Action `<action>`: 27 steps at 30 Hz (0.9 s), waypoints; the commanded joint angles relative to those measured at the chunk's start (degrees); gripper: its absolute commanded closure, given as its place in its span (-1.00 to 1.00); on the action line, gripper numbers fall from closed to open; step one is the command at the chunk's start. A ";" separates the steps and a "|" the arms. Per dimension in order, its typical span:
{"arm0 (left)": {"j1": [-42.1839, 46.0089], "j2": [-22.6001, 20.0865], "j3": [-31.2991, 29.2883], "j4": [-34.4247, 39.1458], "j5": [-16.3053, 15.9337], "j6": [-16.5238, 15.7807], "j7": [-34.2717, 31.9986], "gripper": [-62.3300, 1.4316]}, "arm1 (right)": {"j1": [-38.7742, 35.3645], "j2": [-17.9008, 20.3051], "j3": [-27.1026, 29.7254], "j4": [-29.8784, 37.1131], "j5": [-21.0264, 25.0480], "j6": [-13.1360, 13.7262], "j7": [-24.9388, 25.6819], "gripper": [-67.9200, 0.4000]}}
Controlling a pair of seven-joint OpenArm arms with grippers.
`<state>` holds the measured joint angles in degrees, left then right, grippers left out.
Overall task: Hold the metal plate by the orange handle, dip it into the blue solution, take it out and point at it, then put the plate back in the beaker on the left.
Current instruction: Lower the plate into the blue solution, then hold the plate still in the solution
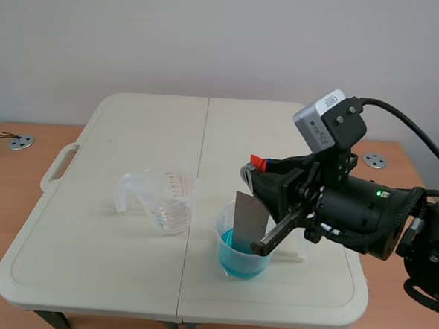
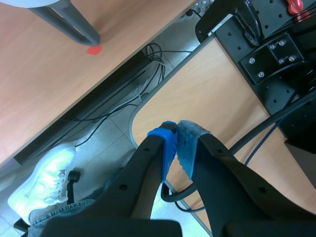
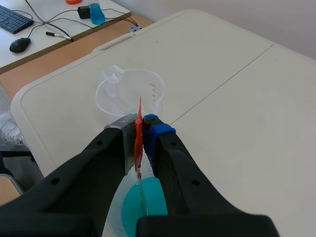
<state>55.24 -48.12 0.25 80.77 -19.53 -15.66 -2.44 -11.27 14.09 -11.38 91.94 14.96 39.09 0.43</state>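
My right gripper (image 1: pixel 261 189) is shut on the orange handle (image 3: pixel 138 140) of the metal plate (image 1: pixel 250 218). The plate hangs upright with its lower end in the blue solution (image 1: pixel 240 259) of the clear beaker (image 1: pixel 223 228) near the table's front edge. In the right wrist view the handle is edge-on between the fingers, above the blue solution (image 3: pixel 148 197). An empty clear beaker (image 1: pixel 169 199) with red markings stands to the left; in the right wrist view this empty beaker (image 3: pixel 129 91) is just ahead of the gripper. My left gripper (image 2: pixel 177 133) is shut on nothing, off the table, over the floor.
The white folding table (image 1: pixel 123 278) has a centre seam and a handle slot (image 1: pixel 59 166) at its left edge. A small white object (image 1: pixel 301 249) sits to the right of the blue beaker. Cables, a table leg (image 2: pixel 69 22) and a person's shoe (image 2: pixel 44 177) lie under the left gripper.
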 commanded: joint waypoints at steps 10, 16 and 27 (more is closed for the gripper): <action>-0.04 -0.50 0.26 0.94 -0.17 -0.33 -0.57 0.86 | 0.98 0.17 0.04 -1.49 -0.90 1.11 0.39 0.95; -0.04 -0.50 0.26 0.94 -0.17 -0.33 -0.55 0.86 | 0.98 0.17 0.04 -1.49 -0.90 1.11 0.42 0.95; -0.04 -0.48 0.26 0.94 -0.17 -0.33 -0.55 0.86 | 0.98 0.17 0.04 -1.49 -0.90 1.11 0.42 0.95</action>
<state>55.24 -48.12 0.25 80.77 -19.53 -15.66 -2.44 -10.50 13.98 -11.38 90.67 14.35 40.10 1.04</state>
